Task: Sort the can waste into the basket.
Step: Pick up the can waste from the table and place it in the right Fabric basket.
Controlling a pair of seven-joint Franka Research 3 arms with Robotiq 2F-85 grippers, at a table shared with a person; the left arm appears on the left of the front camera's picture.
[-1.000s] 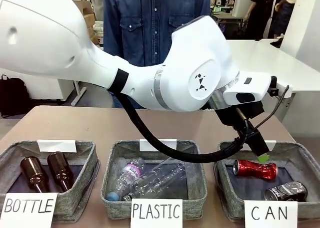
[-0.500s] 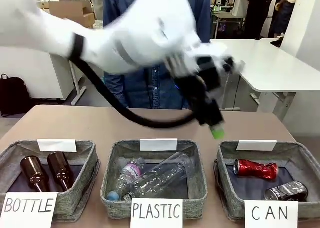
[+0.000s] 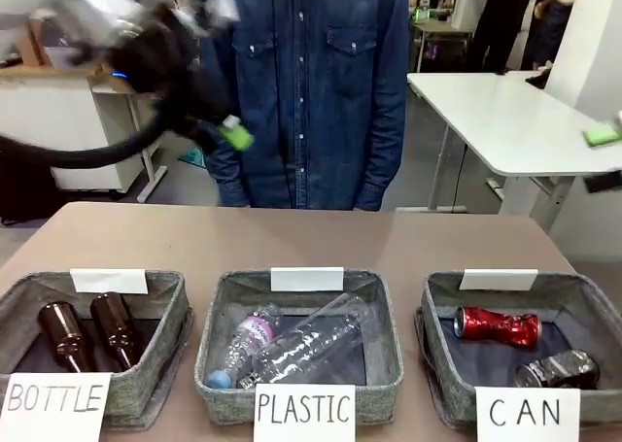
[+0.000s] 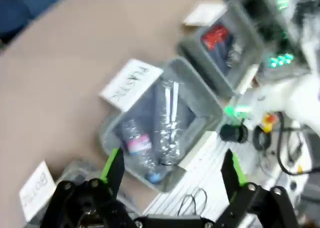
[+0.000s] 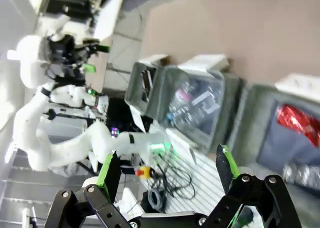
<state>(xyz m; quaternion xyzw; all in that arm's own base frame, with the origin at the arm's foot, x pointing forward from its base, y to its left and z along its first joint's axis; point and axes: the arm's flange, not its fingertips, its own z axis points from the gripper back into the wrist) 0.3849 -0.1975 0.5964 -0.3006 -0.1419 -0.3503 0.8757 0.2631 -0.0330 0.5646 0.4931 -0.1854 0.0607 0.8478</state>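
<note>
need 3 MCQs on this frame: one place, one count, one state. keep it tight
1. Where does the red can lie?
A. in the basket lettered BOTTLE
B. in the CAN basket
C. on the bare table

2. How many brown glass bottles lie in the BOTTLE basket?
A. one
B. two
C. four

3. How does the left gripper stand?
A. open, nothing between its fingers
B. shut on a plastic bottle
C. shut on the red can

Answers:
1 B: the front view shows the red can on the dark bottom behind the CAN sign, with the black and silver can nearer the camera.
2 B: two brown bottles lie side by side there.
3 A: the left wrist view shows its green-padded fingers spread apart with only the scene below between them.
</note>
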